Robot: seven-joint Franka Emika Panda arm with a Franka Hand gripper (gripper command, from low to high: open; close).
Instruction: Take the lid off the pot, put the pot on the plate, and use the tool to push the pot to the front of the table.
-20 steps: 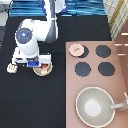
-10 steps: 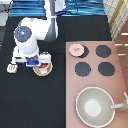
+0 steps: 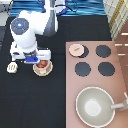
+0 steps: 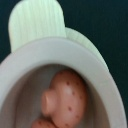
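Note:
The gripper (image 3: 41, 60) hangs right over the pot (image 3: 43, 68) at the exterior view's left, on the black table (image 3: 30, 105). The pot seems to rest on the cream plate (image 3: 36, 72), whose edge peeks out around it. In the wrist view I look down into the pot (image 4: 30, 57); a pink mushroom-shaped piece (image 4: 67, 97) lies inside, and the pale plate (image 4: 37, 22) shows beyond the rim. The pale-pink lid (image 3: 76, 49) lies on the stove's upper left burner. The cream spatula (image 3: 12, 67) lies on the table just left of the gripper.
The brownish-pink stove (image 3: 120, 75) fills the exterior view's right, with black burners (image 3: 83, 68). A large grey-green sink (image 3: 95, 106) with a faucet sits at its bottom. The robot's white arm (image 3: 25, 31) reaches in from the top left.

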